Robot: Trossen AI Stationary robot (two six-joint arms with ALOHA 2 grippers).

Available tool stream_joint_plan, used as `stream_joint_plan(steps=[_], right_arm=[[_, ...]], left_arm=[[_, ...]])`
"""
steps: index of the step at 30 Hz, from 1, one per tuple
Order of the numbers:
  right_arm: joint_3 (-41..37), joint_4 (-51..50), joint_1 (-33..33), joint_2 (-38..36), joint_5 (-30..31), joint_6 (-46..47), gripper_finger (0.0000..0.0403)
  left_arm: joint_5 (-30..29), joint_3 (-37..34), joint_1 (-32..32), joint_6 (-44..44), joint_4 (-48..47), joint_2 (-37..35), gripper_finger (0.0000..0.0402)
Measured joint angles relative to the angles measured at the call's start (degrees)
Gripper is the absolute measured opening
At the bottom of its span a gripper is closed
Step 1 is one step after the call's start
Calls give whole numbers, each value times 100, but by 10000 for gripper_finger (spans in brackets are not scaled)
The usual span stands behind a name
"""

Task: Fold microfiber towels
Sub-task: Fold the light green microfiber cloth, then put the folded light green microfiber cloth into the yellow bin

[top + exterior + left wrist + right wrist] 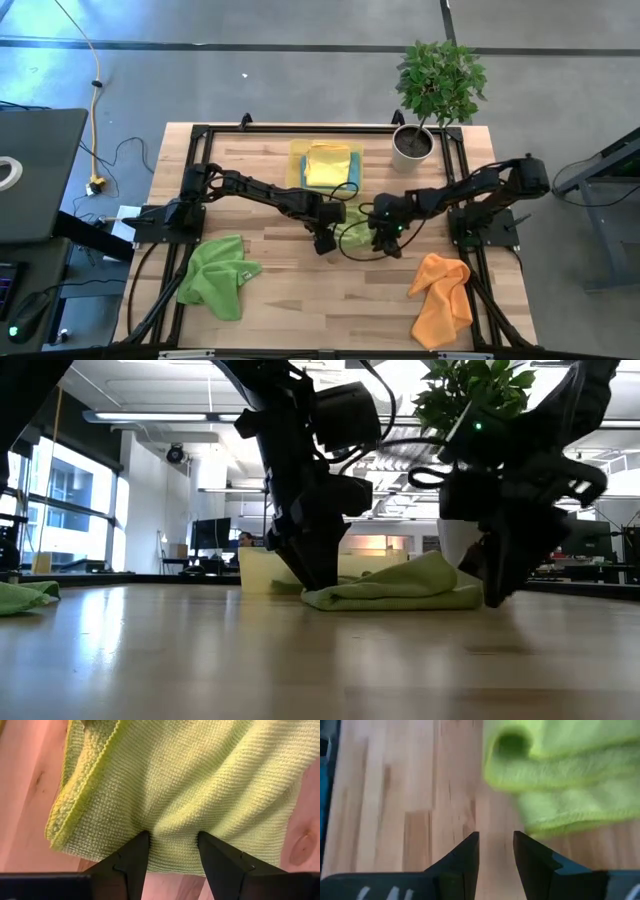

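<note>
A light-green microfiber towel [356,228], folded over, lies on the table's middle; it also shows in the low view [400,586]. My left gripper [323,241] is open, with its tips down on the towel's left end [172,837]. My right gripper [385,243] is open and empty. It is low over bare wood [496,845] at the towel's right end, beside its folded edge [560,820]. A second green towel [215,275] lies crumpled at the near left. An orange towel [442,295] lies at the near right. A yellow towel [327,163] lies on a blue one in the tray. My left gripper has its two open fingertips [141,842] set on the light-green towel close to one edge [172,832], coming from above and slanting down. The cloth puckers a little between the tips. The towel lies on the table with its right part bulging up, several layers at its folded side.
The yellow tray [296,165] stands at the far middle. A potted plant [413,145] stands at the far right. Black frame rails run along the table's edges. Bare wood lies near the front edge between the green and orange towels.
</note>
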Motion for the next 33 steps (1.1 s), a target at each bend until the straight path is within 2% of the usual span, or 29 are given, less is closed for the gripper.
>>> stream_joint_plan(steps=[4, 10, 15, 20, 25, 28, 33], right_arm=[[3, 131, -18, -265, 47, 278, 110], [9, -426, -70, -1256, 583, 526, 110], [11, -837, -96, -1892, 1071, 1107, 116], [11, -1293, -96, -2372, 1267, 1379, 150], [11, -2040, -96, -2980, 1199, 1282, 196], [11, -2633, -94, -3436, 1083, 929, 209], [11, -3447, -94, -4089, 1611, 368, 207]], left_arm=[[73, 180, -17, 20, -153, -48, 165], [155, 465, -40, -52, -292, -452, 165], [181, 450, -3, -447, -922, -708, 165], [-36, 449, 11, -1026, -2044, -846, 169], [-59, 461, 15, -1264, -2228, -856, 172], [-57, 461, 15, -1438, -2223, -855, 172], [91, 461, 13, -1804, -2186, -855, 172]])
